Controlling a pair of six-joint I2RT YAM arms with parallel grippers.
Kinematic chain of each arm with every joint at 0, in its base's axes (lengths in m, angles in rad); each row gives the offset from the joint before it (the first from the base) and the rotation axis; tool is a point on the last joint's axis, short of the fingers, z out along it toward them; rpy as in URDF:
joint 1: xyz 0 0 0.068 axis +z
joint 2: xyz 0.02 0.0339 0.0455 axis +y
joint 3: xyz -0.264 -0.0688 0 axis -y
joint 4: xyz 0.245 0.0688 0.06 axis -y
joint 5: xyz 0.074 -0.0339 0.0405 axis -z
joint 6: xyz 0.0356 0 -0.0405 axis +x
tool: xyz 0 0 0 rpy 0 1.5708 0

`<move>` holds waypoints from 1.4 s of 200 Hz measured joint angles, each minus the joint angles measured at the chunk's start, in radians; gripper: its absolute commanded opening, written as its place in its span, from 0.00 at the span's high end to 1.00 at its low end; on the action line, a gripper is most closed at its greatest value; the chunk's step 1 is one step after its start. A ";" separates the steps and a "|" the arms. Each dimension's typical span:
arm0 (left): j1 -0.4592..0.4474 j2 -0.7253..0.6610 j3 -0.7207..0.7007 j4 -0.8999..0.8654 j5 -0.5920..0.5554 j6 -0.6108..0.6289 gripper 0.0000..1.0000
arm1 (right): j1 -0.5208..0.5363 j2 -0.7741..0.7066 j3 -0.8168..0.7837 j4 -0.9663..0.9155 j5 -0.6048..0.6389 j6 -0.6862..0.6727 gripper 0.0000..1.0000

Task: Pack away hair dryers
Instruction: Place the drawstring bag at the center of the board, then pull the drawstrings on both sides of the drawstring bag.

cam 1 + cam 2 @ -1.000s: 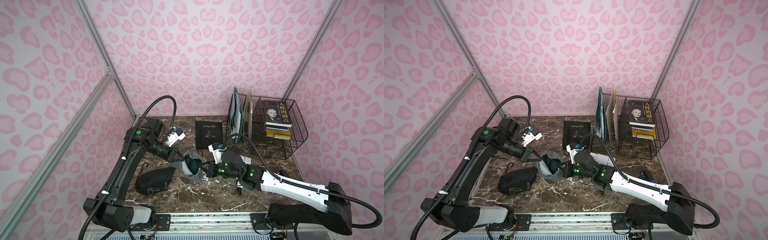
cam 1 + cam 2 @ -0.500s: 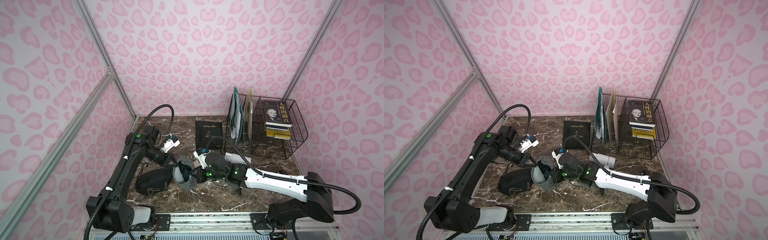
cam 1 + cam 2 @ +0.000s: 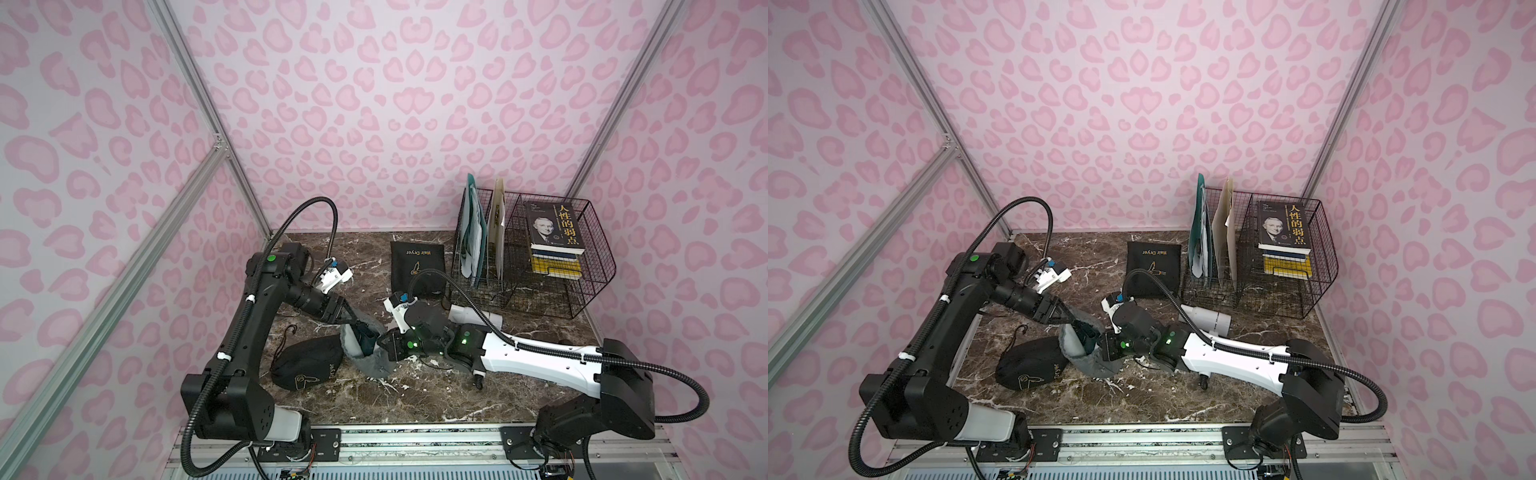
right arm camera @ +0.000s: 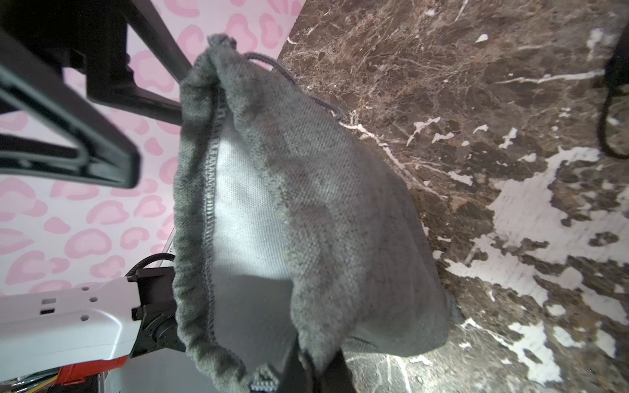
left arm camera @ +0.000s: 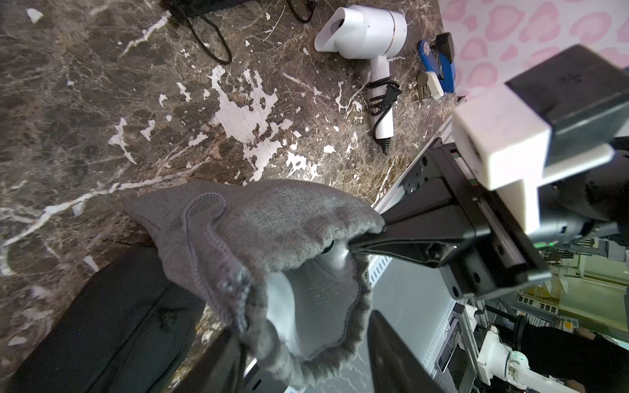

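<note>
No hair dryer is sitting in the mouth of the grey woven drawstring pouch (image 3: 374, 363). The pouch's lining is showing inside the rim in both top views, dark where it is shaded.

Your right gripper (image 4: 306, 369) is pinching the pouch rim, jaws closed on the fabric, and is holding the mouth up off the brown marble tabletop (image 3: 415, 399).

Your left gripper (image 3: 359, 325) is reaching to the opposite side of the rim with its jaws standing apart. In the left wrist view a stretch of rim is hanging between the two fingers (image 5: 218, 367) and lying against one of them; nothing is clamped.

White plastic hair dryer (image 5: 366, 32), black cord wound round its handle, is lying on its side on the marble. It is well apart from the grey pouch, on the right arm's side.

Bulging black fabric pouch (image 3: 305, 365) is lying just beside the grey pouch on the left arm's side, touching it.

Flat black fabric pouch printed "Hair Dryer" (image 3: 417, 266) is lying behind the grey pouch, toward the rear wall, apart from it.
</note>
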 measured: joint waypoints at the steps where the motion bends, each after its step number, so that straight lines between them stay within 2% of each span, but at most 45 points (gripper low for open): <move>1: 0.001 0.000 0.004 0.000 0.000 0.000 0.30 | 0.000 0.000 0.000 0.000 0.000 0.000 1.00; 28: 0.017 -0.007 0.034 0.003 -0.011 -0.026 0.28 | -0.005 0.000 0.002 0.000 0.000 0.000 1.00; 83: 0.016 0.047 0.034 0.074 -0.077 -0.160 0.28 | -0.007 0.005 0.002 0.000 -0.001 -0.003 1.00; 118: 0.016 0.076 0.035 0.114 -0.088 -0.228 0.34 | -0.008 0.011 0.003 0.008 -0.003 -0.010 1.00; 195: 0.016 0.119 0.025 0.114 -0.039 -0.248 0.64 | -0.012 0.025 0.016 0.023 -0.004 -0.019 1.00; 202: 0.016 0.120 0.023 0.114 -0.037 -0.248 0.64 | -0.012 0.026 0.017 0.024 -0.005 -0.020 1.00; 219: 0.016 0.122 0.018 0.114 -0.037 -0.248 0.78 | -0.013 0.027 0.017 0.024 -0.005 -0.023 1.00; 238: 0.016 0.122 0.014 0.114 -0.037 -0.248 0.87 | -0.016 0.027 0.017 0.024 -0.007 -0.024 1.00; 280: 0.016 0.122 0.049 0.106 -0.037 -0.248 0.98 | -0.020 0.029 0.017 0.024 -0.008 -0.026 1.00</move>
